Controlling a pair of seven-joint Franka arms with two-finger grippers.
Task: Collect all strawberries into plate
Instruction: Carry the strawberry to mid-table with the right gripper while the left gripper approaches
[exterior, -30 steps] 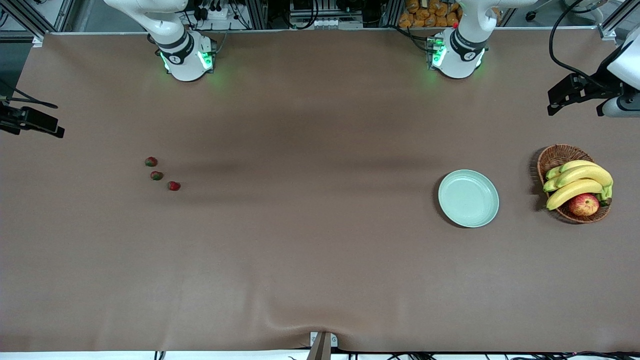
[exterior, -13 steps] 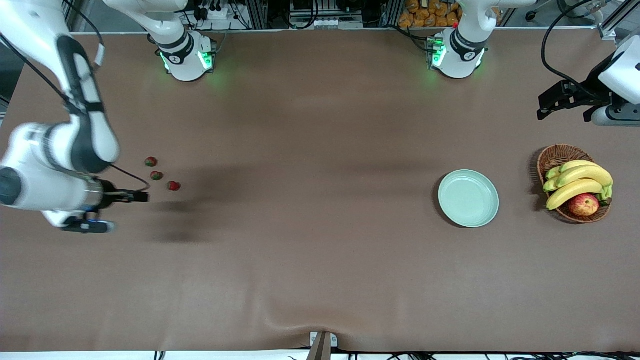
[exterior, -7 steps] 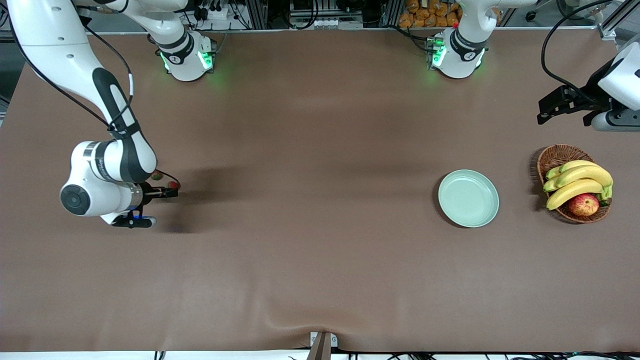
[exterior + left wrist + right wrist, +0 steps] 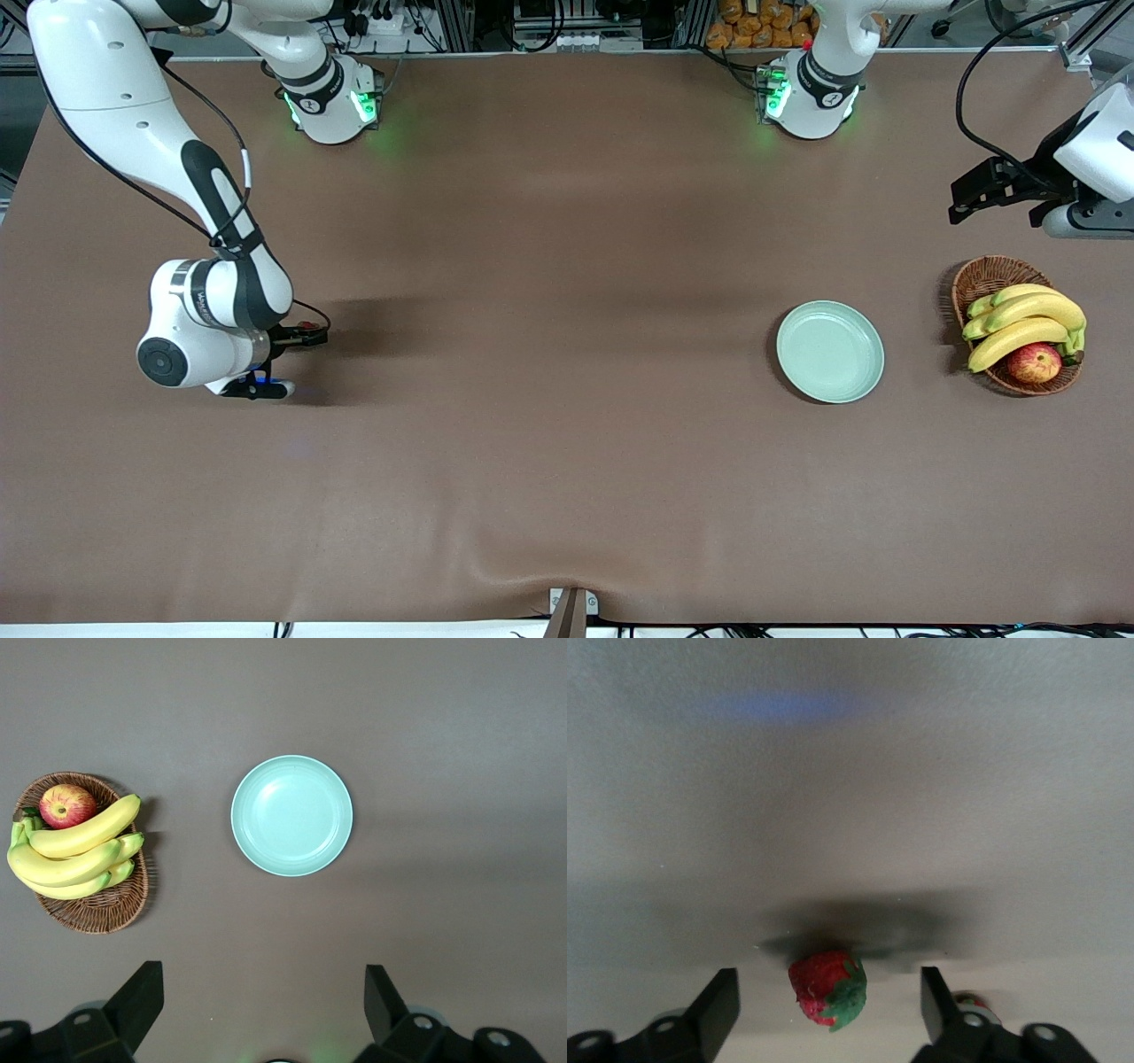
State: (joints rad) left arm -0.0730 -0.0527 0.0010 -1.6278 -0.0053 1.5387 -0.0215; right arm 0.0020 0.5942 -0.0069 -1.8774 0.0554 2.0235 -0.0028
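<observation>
One strawberry (image 4: 827,988), red with a green cap, lies on the brown table between the fingers of my right gripper (image 4: 828,980). The gripper is open, with a gap on each side of the berry. In the front view the right gripper (image 4: 312,335) is low on the table at the right arm's end, and a bit of red strawberry (image 4: 307,326) shows at its tips. A second strawberry (image 4: 971,999) peeks out beside one finger. The mint-green plate (image 4: 830,352) (image 4: 291,815) is empty, toward the left arm's end. My left gripper (image 4: 964,197) (image 4: 262,981) hangs open and waits high above that end.
A wicker basket (image 4: 979,276) (image 4: 97,912) with bananas (image 4: 1028,323) and an apple (image 4: 1034,362) stands beside the plate, closer to the left arm's end of the table. A brown cloth covers the table.
My right arm has swung in from the table's end and come down over the strawberries, its fingers now on either side of one. The left arm has barely shifted.
</observation>
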